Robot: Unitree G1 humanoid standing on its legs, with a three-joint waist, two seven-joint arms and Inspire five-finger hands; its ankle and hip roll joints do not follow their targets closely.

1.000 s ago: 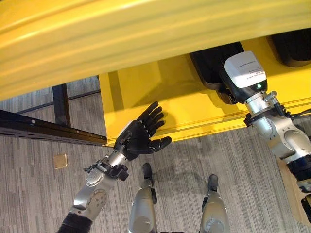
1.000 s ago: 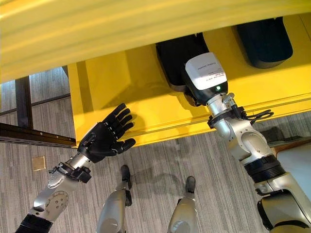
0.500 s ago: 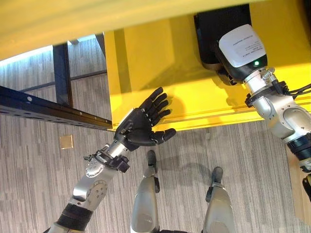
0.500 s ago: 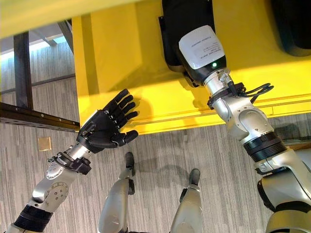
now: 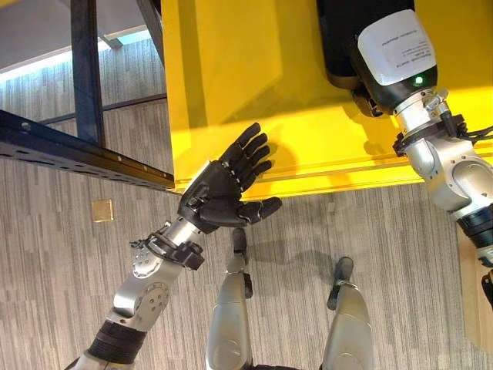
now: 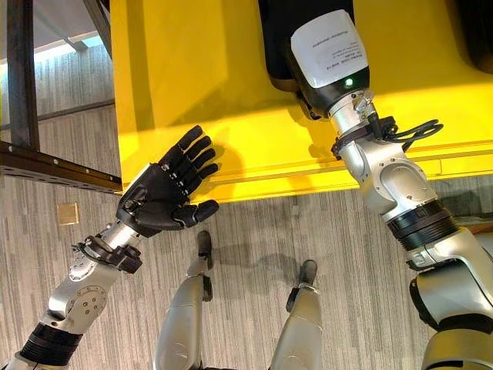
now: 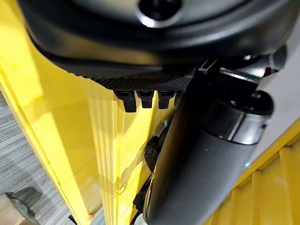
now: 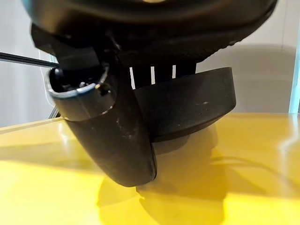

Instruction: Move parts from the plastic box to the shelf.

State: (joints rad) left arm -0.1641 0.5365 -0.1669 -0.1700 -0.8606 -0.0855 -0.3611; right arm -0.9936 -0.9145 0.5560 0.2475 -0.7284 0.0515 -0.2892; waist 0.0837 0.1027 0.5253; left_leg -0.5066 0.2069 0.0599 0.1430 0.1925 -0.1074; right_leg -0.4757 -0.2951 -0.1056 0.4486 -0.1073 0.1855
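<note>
**Part over the shelf: risk of a bad release**

The dark part (image 8: 187,105) sits in the right hand (image 8: 117,126), whose thumb and fingers are curled round it just above the yellow shelf (image 5: 231,77). In the eye views the part (image 6: 281,42) pokes out past that hand's white-labelled back, over the shelf surface, with another dark part (image 6: 477,27) lying further right.

As I judge it, the main danger is letting go while the part still hangs clear of the surface: it could tip or roll toward the shelf's front lip. A late release could drag it back out.

The left hand (image 5: 219,193) hovers by the shelf's front edge, fingers spread wide, holding nothing; drifting inward, it might knock the lip.
</note>
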